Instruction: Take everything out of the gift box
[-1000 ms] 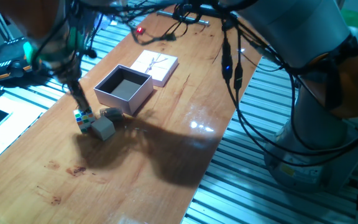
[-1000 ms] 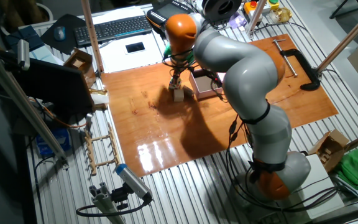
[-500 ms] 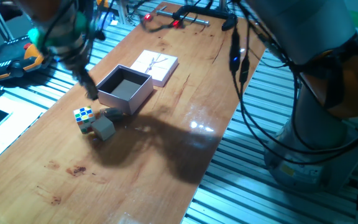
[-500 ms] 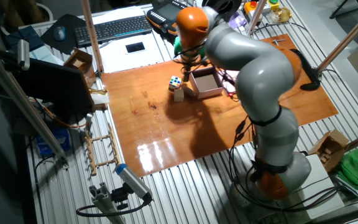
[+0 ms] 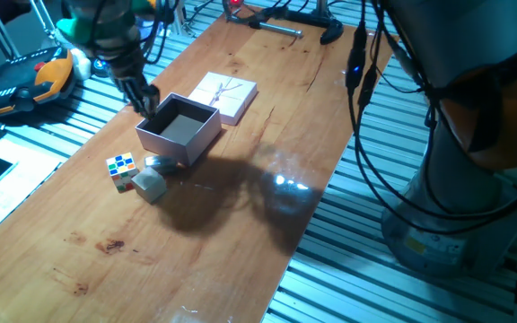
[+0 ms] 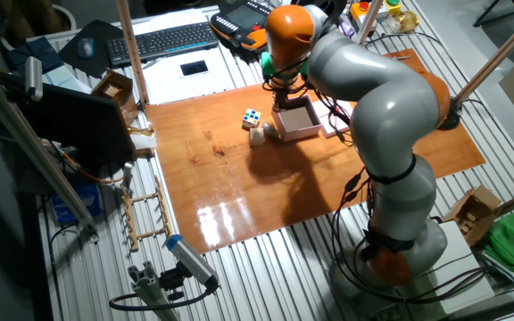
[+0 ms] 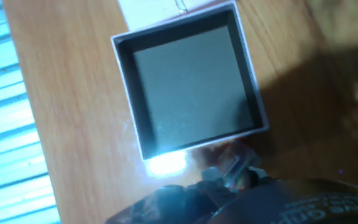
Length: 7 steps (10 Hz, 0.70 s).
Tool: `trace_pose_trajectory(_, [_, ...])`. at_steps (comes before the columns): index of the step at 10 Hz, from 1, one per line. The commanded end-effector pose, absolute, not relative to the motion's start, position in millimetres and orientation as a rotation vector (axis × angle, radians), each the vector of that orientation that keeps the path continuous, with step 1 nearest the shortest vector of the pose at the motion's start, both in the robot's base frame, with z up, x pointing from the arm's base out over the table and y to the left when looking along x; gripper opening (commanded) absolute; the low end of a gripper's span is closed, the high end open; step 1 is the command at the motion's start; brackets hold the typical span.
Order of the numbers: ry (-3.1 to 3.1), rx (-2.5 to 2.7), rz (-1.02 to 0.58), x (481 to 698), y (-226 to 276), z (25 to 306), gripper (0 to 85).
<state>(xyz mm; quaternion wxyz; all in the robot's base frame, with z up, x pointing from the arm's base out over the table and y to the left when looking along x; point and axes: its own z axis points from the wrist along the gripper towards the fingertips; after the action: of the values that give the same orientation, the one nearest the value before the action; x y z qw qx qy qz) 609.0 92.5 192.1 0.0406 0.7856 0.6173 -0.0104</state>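
The pale-pink gift box [image 5: 179, 128] stands open on the wooden table, and the hand view shows its brownish floor bare inside the rim [image 7: 122, 81]. To its left on the table lie the multicoloured puzzle cube [image 5: 120, 166], the beige-grey block [image 5: 151, 186] and a small flat pale piece [image 5: 160, 164]. My gripper [image 5: 147, 100] hangs over the box's left corner, open, holding nothing. In the other fixed view the gripper [image 6: 282, 100] is just above the box [image 6: 296, 120], with the cube [image 6: 252, 118] and block [image 6: 257, 135] to its left.
The flat pink lid [image 5: 224, 96] with its string bow lies right behind the box. A black clamp [image 5: 294, 25] and cables sit at the far end of the table. The table's left edge runs near the cube.
My gripper let go of the puzzle cube beside the block, rose, and moved back to the box's left corner. The cube and block stayed on the table.
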Motion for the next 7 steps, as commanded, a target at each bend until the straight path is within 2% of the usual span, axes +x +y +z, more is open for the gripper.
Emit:
trace_pose_trajectory(1, [2.101, 2.241, -0.012, 604, 87, 198, 1.0])
trace_pose_trajectory(3, [2.274, 2.104, 0.02, 589, 76, 212, 1.0])
trace_pose_trajectory(7, [2.513, 1.809, -0.035, 567, 72, 227, 1.0])
